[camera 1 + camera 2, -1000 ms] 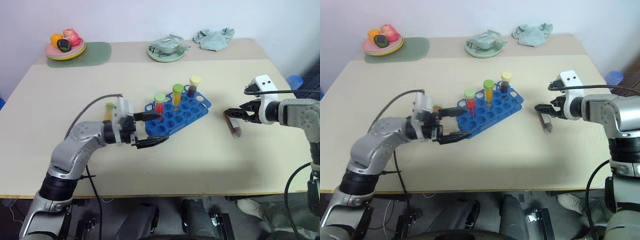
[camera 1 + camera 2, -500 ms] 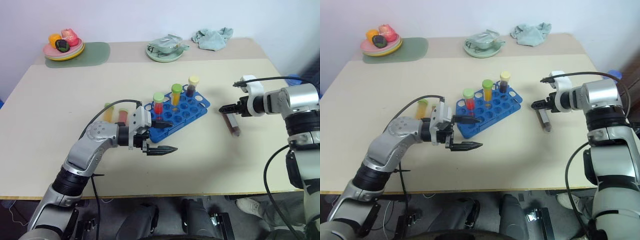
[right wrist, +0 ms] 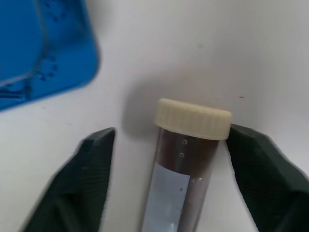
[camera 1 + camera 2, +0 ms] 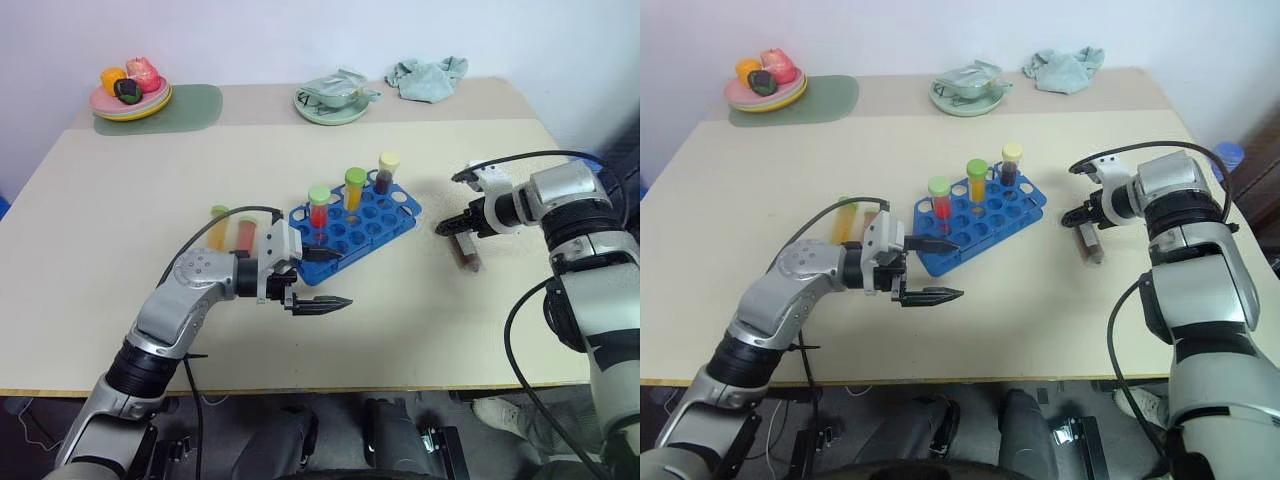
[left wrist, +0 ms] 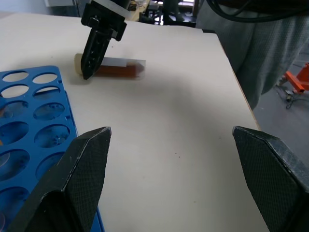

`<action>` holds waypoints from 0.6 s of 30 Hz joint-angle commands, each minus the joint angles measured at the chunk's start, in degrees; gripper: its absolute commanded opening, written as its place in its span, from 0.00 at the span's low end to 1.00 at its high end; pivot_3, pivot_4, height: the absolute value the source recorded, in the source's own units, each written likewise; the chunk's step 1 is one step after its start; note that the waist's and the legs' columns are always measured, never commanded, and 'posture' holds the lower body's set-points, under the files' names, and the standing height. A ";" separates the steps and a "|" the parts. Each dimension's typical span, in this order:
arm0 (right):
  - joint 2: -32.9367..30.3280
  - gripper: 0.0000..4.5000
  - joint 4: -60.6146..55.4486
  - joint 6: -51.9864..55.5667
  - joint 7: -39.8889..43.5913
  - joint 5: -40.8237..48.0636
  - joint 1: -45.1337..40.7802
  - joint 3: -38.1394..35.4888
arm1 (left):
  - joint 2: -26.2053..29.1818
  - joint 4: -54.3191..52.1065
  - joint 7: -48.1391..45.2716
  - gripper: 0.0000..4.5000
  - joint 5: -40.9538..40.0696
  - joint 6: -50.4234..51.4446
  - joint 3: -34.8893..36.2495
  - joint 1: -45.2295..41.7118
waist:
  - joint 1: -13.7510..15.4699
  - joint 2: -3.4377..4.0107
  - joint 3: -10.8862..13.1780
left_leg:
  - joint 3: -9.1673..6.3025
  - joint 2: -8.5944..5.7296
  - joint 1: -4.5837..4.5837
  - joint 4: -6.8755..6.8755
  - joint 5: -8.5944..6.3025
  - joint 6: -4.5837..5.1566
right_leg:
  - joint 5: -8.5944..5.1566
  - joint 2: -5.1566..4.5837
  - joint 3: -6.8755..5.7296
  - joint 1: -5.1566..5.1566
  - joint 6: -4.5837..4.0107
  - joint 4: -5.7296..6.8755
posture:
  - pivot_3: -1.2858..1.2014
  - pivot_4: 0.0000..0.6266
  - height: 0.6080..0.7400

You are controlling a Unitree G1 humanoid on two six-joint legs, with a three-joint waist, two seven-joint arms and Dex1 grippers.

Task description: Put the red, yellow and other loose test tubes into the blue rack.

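Right pincer down over the loose brown tube; left arm lowered beside the rack.

Left gripper (image 4: 318,279) spread wide, empty, level, lowered slightly beside the blue rack (image 4: 357,223) since a second ago. Rack: glossy plastic grid of round holes, three capped tubes (image 4: 352,189) upright in it. Right gripper (image 3: 164,145) lowered, tilted steeply down, fingers narrowed astride the brown tube (image 3: 179,179), one finger touching its ribbed cream cap; tube lying flat on the table (image 4: 420,300) right of the rack.
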 commanded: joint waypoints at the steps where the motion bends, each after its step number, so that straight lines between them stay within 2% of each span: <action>1: 0.58 0.33 1.36 0.09 2.19 -2.32 0.05 0.66 | 0.11 -1.55 0.15 0.92 0.32 -1.08 0.32 -0.01 | -0.08 0.00 0.00 | 0.00 0.02 0.00 -0.01 -0.01 -0.01 | 0.00 0.02 0.00 0.00 0.00 -0.01 | 0.52 0.24 1.00; 2: 0.63 0.21 1.32 0.10 2.47 -2.72 0.10 0.46 | 0.20 -1.62 0.20 0.92 0.33 -0.94 0.35 -0.10 | -0.09 0.00 0.00 | 0.00 0.03 0.00 -0.01 -0.02 -0.03 | 0.00 0.03 0.01 -0.02 0.00 -0.01 | 0.52 0.24 1.00; 3: 0.65 0.18 1.31 0.01 2.63 -3.12 0.14 0.22 | 0.23 -1.70 0.27 0.92 0.30 -0.78 0.36 -0.20 | -0.11 0.01 0.00 | 0.00 0.05 0.00 -0.01 -0.02 -0.04 | 0.00 0.04 0.01 -0.02 0.00 -0.01 | 0.52 0.24 1.00; 7: -0.23 0.18 -1.99 0.72 3.81 -3.58 0.44 -0.50 | 0.37 -2.54 0.55 0.92 -0.02 -0.02 0.41 -0.31 | -0.03 0.01 0.00 | 0.00 0.08 0.00 -0.01 -0.03 -0.06 | 0.00 0.07 0.01 -0.03 0.00 0.00 | 0.52 0.24 1.00; 11: -3.46 0.18 -16.46 4.87 7.08 -1.03 2.93 -2.17 | 0.72 -2.58 0.58 0.92 -0.18 0.13 0.72 -0.44 | -0.05 0.09 0.05 | 0.00 0.08 -0.04 -0.01 -0.03 -0.06 | 0.00 0.07 0.02 -0.07 0.00 -0.01 | 0.52 0.24 1.00; 13: -4.92 0.18 -26.76 10.40 8.19 3.06 4.77 -5.99 | 1.00 -2.65 0.83 0.92 -0.23 0.17 1.13 -0.29 | -0.02 0.23 0.13 | 0.02 0.07 -0.10 0.02 -0.03 -0.06 | 0.00 0.07 0.05 -0.15 0.00 0.05 | 0.52 0.24 1.00; 15: -5.42 0.18 -39.65 14.56 7.64 8.18 8.42 -12.99 | 1.32 -2.81 1.12 0.92 -0.46 0.36 1.70 0.00 | 0.06 0.27 0.15 | 0.01 0.08 -0.18 0.00 -0.03 -0.06 | 0.00 0.06 0.05 -0.25 0.00 0.06 | 0.52 0.24 1.00; 18: -1.60 0.18 -56.31 17.41 5.04 16.25 14.95 -25.73 | 1.77 -2.89 1.79 0.92 -1.14 0.76 2.85 0.84 | 0.08 0.22 0.13 | 0.02 0.10 -0.43 0.02 -0.03 -0.11 | 0.00 0.07 0.08 -0.57 0.00 0.22 | 0.52 0.24 1.00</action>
